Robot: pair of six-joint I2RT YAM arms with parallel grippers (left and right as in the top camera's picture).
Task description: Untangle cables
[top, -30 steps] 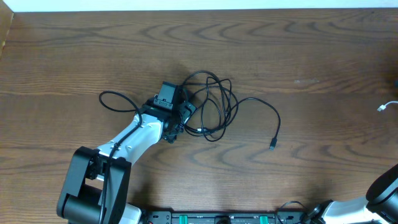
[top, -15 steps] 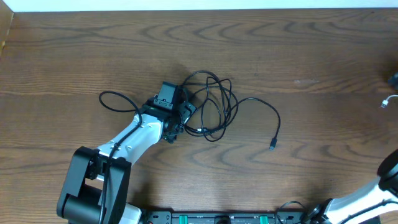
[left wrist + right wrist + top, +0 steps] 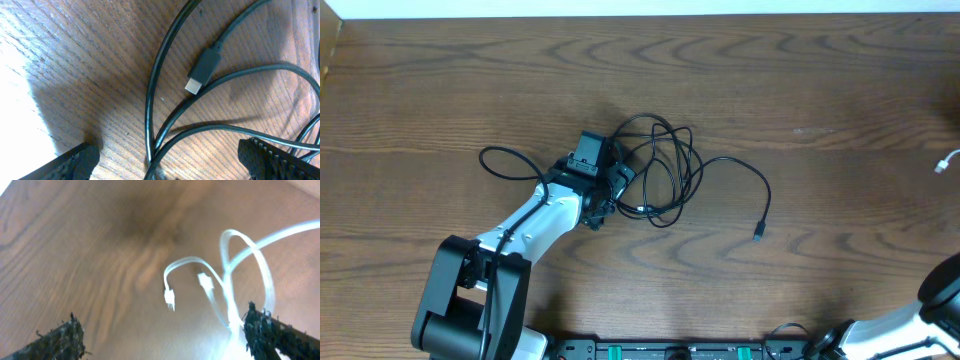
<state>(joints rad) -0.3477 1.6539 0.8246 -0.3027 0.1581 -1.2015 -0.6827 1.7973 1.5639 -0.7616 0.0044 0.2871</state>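
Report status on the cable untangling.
Left gripper open, straddling tangled black cables. Right gripper open over white cable, apart from them. Nothing in the way.

Overhead, the light is even and the focus sharp: the tabletop (image 3: 820, 80) shows crisp grain, and the black cables (image 3: 660, 170) cast only faint shadows. In the left wrist view, a washed-out glare covers the tabletop's left part, while the plug (image 3: 202, 70) stays sharp. The right wrist view is blurred throughout, with the white cable (image 3: 230, 280) overexposed and soft-edged.
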